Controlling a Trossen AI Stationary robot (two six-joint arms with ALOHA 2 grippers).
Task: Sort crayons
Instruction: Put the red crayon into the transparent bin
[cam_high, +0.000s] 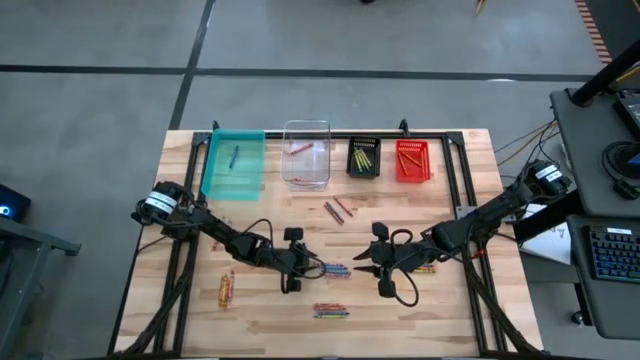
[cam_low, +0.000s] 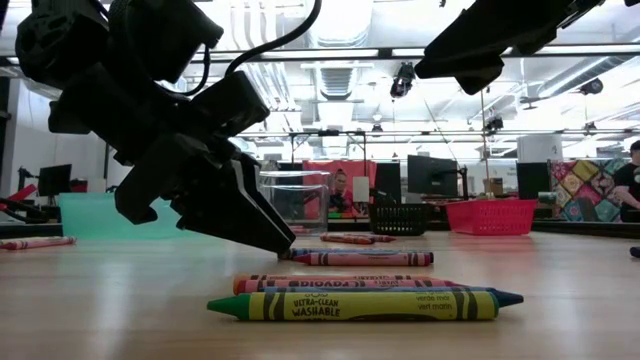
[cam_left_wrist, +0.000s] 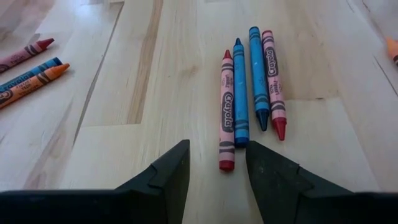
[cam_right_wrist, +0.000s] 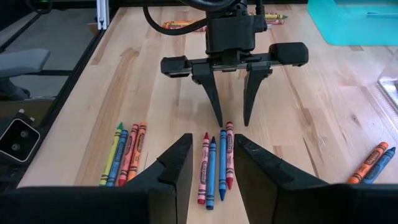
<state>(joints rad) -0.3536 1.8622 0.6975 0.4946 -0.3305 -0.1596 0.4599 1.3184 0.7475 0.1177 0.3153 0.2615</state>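
A row of crayons, two red and two blue, lies side by side on the wooden table between my two grippers; it also shows in the high view and the right wrist view. My left gripper is open, fingertips down at the table, standing on either side of the near end of the outer red crayon. It also shows in the right wrist view. My right gripper is open at the row's other end, its fingers well above the table. Neither visibly touches a crayon.
Teal bin, clear bin, black bin and red bin stand along the far edge, each with crayons inside. More crayon groups lie near the front, at the left and mid-table.
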